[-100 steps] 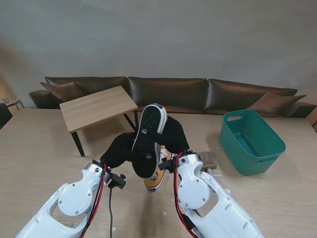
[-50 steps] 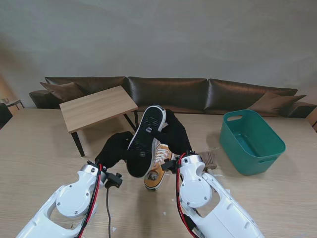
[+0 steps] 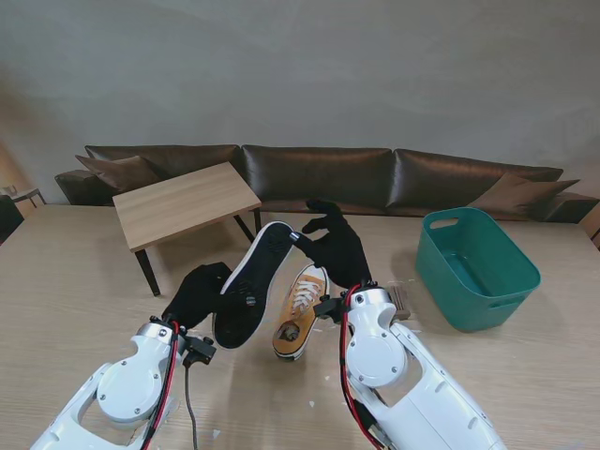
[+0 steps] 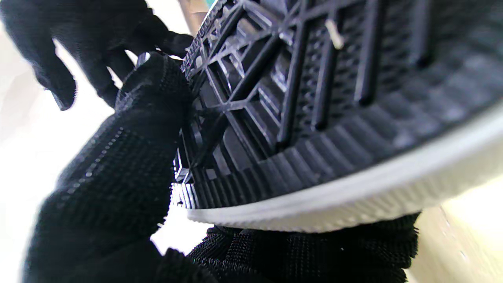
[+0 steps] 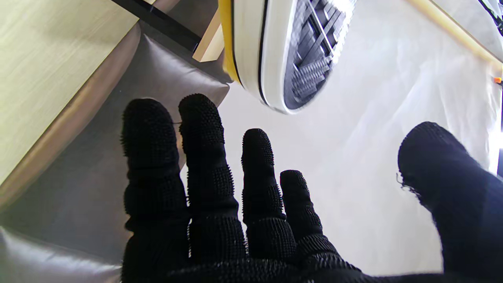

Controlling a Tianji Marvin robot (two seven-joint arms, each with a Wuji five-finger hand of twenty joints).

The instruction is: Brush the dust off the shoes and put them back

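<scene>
left hand [image 3: 199, 292]: clamped on raised shoe [image 3: 251, 286], sole tilted up toward me, likely to expose it for brushing | right hand [image 3: 336, 246]: fingers spread, empty, just right of raised shoe's toe | second shoe [image 3: 300, 312]: on worktop [image 3: 75, 281], just right of raised shoe | brush [image 3: 397, 302]: right of second shoe, unheld

Raised shoe [image 3: 246, 286] left of the shoe on the table [image 3: 301, 311]; basket [image 3: 476, 268] far right.
</scene>
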